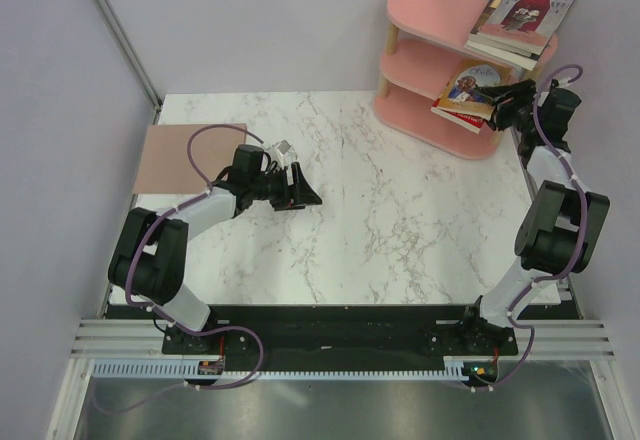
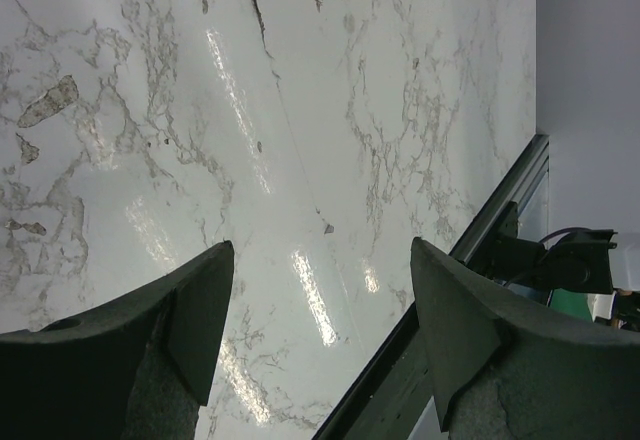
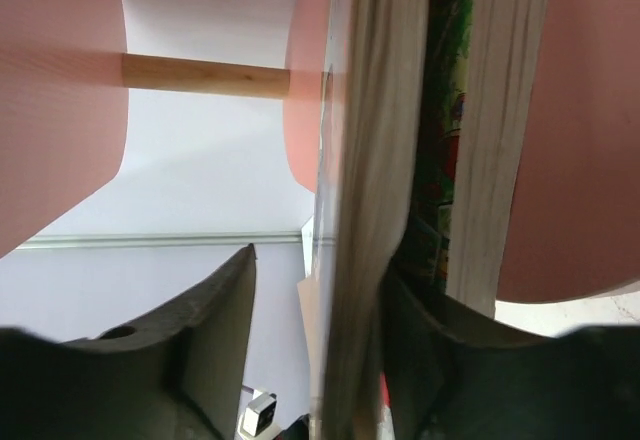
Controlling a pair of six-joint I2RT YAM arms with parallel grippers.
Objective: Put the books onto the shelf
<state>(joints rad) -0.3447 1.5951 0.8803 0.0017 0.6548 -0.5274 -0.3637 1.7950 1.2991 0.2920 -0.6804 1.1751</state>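
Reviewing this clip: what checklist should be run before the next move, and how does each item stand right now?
1. Right end effector free of the books: not yet, it is open, but with only one finger clear of the page edges.
2. Middle-tier books fully supported: cannot tell; they jut past the shelf board.
3. Top-tier stack settled: ok, lying flat.
4. Left end effector open and empty: ok.
5. Books left on the table: ok, none in view.
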